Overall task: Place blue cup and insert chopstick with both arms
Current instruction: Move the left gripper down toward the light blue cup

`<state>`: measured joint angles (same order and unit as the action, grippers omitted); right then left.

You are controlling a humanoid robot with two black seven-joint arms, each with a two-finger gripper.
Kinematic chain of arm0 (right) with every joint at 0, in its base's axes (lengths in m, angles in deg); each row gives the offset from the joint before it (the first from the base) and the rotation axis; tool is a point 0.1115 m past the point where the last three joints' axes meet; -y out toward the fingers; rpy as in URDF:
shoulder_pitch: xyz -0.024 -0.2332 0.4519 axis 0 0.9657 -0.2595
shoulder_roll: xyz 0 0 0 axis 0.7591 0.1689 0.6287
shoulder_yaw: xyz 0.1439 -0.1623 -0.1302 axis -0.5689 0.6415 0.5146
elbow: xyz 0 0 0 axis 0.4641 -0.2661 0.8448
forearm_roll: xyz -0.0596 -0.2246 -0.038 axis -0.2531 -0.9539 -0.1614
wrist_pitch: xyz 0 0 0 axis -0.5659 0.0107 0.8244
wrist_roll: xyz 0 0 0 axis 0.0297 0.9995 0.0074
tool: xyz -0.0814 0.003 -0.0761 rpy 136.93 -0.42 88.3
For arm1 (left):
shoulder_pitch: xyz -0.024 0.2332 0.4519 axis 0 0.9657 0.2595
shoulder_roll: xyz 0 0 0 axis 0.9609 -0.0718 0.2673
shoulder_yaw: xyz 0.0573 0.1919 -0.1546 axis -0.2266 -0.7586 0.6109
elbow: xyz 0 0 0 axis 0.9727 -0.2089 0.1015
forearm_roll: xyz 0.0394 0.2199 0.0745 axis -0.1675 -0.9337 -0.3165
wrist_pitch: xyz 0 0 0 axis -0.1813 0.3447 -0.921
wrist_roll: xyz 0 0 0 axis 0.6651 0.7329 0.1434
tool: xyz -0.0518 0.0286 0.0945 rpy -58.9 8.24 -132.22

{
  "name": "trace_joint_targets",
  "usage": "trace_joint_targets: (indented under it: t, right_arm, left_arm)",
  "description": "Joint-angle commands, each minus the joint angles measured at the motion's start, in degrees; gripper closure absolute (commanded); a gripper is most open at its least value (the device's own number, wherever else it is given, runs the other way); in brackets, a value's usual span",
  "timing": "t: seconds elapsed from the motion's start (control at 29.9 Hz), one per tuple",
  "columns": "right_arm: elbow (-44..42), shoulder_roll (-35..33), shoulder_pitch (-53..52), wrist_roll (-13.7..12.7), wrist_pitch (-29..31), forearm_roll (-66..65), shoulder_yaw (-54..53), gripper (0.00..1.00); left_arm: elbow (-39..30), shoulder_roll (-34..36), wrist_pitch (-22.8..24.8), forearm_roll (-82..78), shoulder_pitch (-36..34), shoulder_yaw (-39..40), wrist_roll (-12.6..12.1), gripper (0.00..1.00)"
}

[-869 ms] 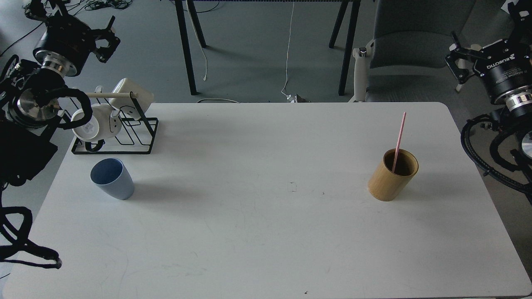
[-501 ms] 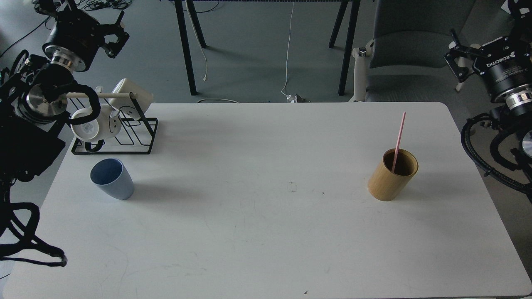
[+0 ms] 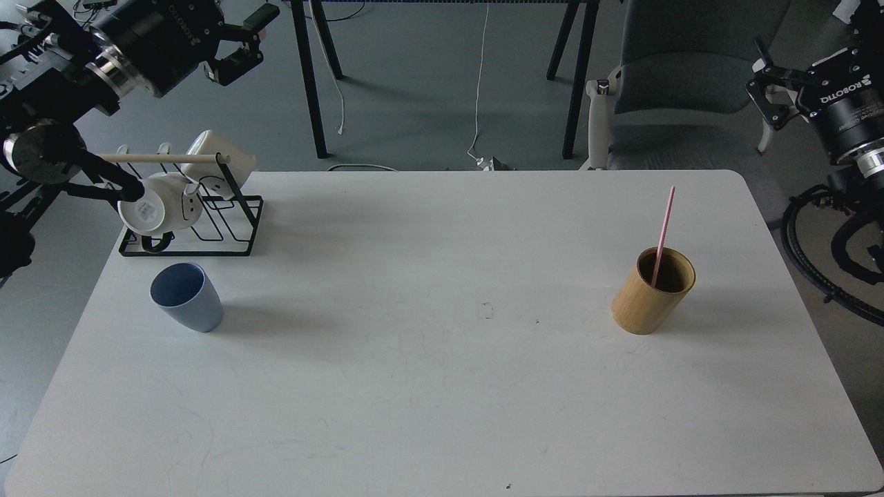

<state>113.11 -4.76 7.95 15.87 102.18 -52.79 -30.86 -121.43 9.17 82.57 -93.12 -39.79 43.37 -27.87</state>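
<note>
The blue cup (image 3: 186, 297) stands upright on the left side of the white table (image 3: 442, 386), in front of the mug rack. The pink chopstick (image 3: 663, 231) leans upright inside the tan wooden cylinder (image 3: 652, 293) on the right side. My left gripper (image 3: 247, 40) is high at the top left, above and behind the rack, open and empty, far from the cup. My right gripper (image 3: 772, 86) is at the top right, off the table's edge, open and empty, well above and right of the chopstick.
A black wire rack (image 3: 193, 228) with a pale wooden rod holds white mugs (image 3: 159, 207) at the table's back left. A grey chair (image 3: 677, 83) and table legs stand behind the table. Black cables hang beside the right edge (image 3: 808, 262).
</note>
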Motion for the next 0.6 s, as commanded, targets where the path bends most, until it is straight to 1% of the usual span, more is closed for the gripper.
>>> trace_joint_targets:
  t: [0.0, 0.13, 0.2, 0.33, 0.43, 0.5, 0.57]
  right_arm:
    - [0.15, -0.09, 1.29, 0.11, 0.00, 0.01, -0.20, 0.00]
    - [0.24, -0.09, 2.43, 0.20, 0.00, 0.09, -0.28, 0.00]
    - [0.24, -0.09, 2.69, 0.20, 0.00, 0.01, -0.28, 0.00]
    - [0.24, -0.18, 3.13, 0.20, 0.00, 0.09, -1.60, 0.00]
    - [0.41, -0.18, 3.66, 0.20, 0.00, 0.01, -1.78, 0.00]
    - [1.03, -0.27, 4.45, 0.20, 0.00, 0.01, -1.78, 0.00]
    - [1.73, -0.27, 5.33, 0.20, 0.00, 0.01, -1.87, 0.00]
  left_arm:
    - [-7.75, 7.10, -0.27, -17.28, 0.40, -2.70, 0.19, 0.04]
    - [-12.33, 13.52, -0.18, -33.54, 3.29, -2.79, 0.45, 0.04]
    - [-13.57, 16.07, 0.08, -39.09, 4.79, -2.96, 1.06, 0.05]
    - [-16.37, 21.08, 0.26, -49.99, 8.57, -5.24, 4.40, 0.09]
    - [-17.53, 24.25, -0.79, -55.53, 10.41, -7.35, 5.81, 0.11]
    - [-17.53, 25.75, -2.89, -58.70, 11.03, -9.11, 7.83, 0.13]
    - [-16.65, 26.98, -6.31, -63.44, 11.82, -11.65, 10.37, 0.22]
